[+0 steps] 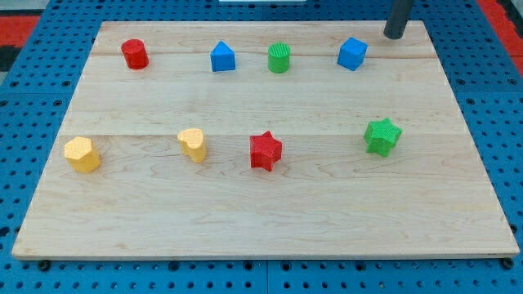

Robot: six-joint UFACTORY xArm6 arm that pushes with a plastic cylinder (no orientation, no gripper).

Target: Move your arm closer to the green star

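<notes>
On a pale wooden board (261,204) lying over a blue pegboard surface (33,98), eight small coloured blocks sit in two loose rows. Along the far row, from left to right, stand a red cylinder (135,54), a blue house-shaped block (222,57), a green cylinder (279,58) and a blue cube (352,54). Along the near row, from left to right, sit a yellow block (82,154) with a faceted, roughly hexagonal outline, a yellow heart-shaped block (194,144), a red star (265,150) and the green star (382,135).

The green star is the rightmost block of the near row, on the right side of the board, well apart from the red star to its left and set nearer than the blue cube.

My tip (395,37) is at the far right of the board, close to its far edge. It is the lower end of a dark rod that enters from the top of the view. It stands just to the right of the blue cube and slightly farther away, not touching it. It is well apart from the green star, which lies nearer and slightly to the left of it.

The arm carries no hand or jaws, only this plain rod, so nothing opens, closes or clamps, and the rod touches no block.
</notes>
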